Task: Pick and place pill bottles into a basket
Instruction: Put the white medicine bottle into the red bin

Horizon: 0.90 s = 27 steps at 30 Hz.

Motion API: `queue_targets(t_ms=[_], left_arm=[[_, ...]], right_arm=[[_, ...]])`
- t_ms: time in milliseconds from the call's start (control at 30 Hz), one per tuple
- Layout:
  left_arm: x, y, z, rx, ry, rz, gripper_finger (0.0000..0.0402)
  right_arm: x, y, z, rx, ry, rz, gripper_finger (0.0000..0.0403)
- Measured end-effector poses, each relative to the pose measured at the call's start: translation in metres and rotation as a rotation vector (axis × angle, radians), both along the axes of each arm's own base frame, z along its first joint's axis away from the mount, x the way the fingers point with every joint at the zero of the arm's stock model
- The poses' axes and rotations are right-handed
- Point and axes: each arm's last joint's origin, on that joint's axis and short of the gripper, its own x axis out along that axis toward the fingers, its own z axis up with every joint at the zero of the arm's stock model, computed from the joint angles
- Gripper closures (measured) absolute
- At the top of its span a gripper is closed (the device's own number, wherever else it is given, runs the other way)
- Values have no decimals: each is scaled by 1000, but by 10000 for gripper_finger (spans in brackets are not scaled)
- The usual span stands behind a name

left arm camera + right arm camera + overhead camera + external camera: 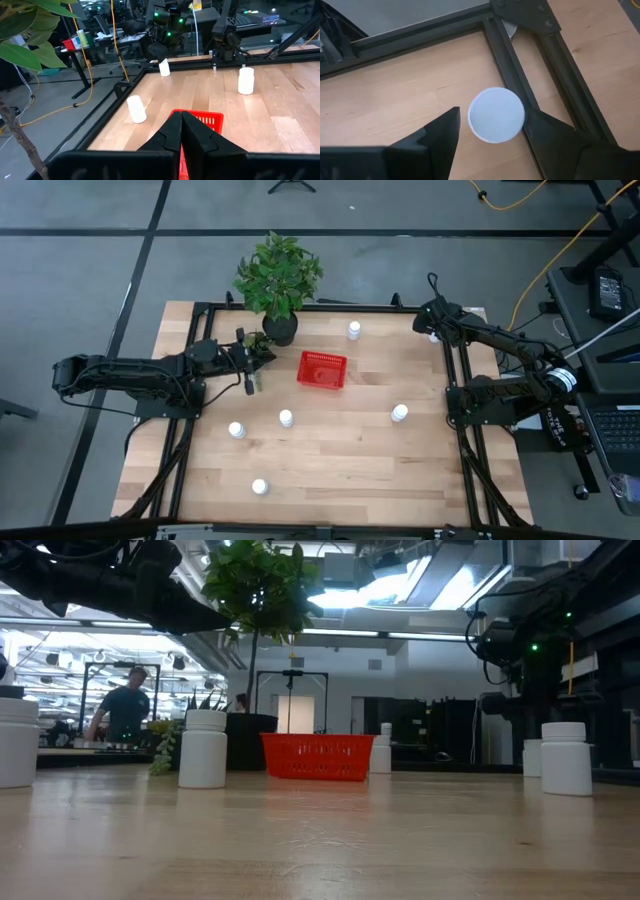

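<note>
The red basket [322, 369] stands on the table at mid-far; it also shows in the low view [318, 756] and the left wrist view [207, 119]. Five white pill bottles stand upright on the wood: [354, 330], [400, 413], [286, 418], [236, 430], [259, 487]. A sixth bottle [496, 115] stands at the far right corner. My right gripper [492, 125] is open above it, pointing down, with one finger on each side of its cap. My left gripper [181, 117] is shut and empty, left of the basket and beside the plant pot. My right gripper stands open over the corner bottle's cap [496, 115] from above. One finger [540, 130] meets the cap's outline in the wrist view. I cannot tell whether it touches. The bottle stands upright on the table.
A black pot with a leafy plant [279, 280] stands at the far edge, close to my left gripper. Black frame rails [520, 75] run along the table's edges next to the corner bottle. A person [125, 710] shows in the room beyond the table.
</note>
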Motion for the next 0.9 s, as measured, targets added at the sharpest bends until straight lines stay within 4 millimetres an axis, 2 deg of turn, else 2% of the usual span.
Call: queue_targets(t_ms=[167,500,900], left_arm=[[0,0,0,0,0,-1,395],[0,0,0,-10,-4,0,395],[0,0,0,-10,-4,0,395]], right_arm=[[0,0,0,8,13,16,175],[0,0,0,10,10,18,229],[1,0,-2,30,22,45,217]])
